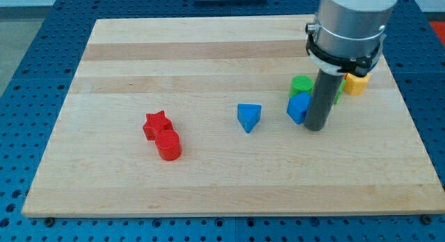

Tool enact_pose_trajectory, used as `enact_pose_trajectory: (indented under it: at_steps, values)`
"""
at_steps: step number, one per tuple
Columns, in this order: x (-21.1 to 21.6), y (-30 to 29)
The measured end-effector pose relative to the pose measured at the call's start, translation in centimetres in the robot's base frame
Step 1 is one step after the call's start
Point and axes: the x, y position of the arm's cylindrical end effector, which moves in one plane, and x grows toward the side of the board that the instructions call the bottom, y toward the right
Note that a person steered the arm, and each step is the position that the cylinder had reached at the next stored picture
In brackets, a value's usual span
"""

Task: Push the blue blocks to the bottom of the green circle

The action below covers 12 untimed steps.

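While there is no claw on this arm: it ends in a straight dark rod, so nothing opens, closes or grips.
My tip [316, 128]: right of centre in the frame, resting on the wooden board [208, 186], below the grey arm housing [348, 23] at the upper right.
Blue cube [298, 108]: just to the left of my tip, touching the rod or very nearly so; which one cannot be told.
Blue triangle [249, 117]: near the centre of the frame, left of the blue cube and apart from it, well clear of my tip.
Green circle [301, 85]: directly above the blue cube and touching it, up and to the left of my tip.
Second green block [338, 93]: only a sliver shows to the right of the rod; shape cannot be made out.
Yellow block [355, 84]: upper right, partly hidden behind the arm.
Red star [157, 124]: left of centre.
Red cylinder [168, 144]: touching the red star on its lower right.
Writing or labels: none readable.
Surroundings: blue perforated table [28, 75] around the board.
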Motion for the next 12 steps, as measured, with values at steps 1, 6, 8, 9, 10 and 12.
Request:
enact_pose_trajectory:
  at_steps: [1,6,8,9,10,12]
  values:
    - [0.3,0.0]
    - [-1.1,-8.4]
    - [3.4,-13.0]
    - [-0.8,-15.0]
    - [-2.0,-15.1]
    - [-2.4,-10.5]
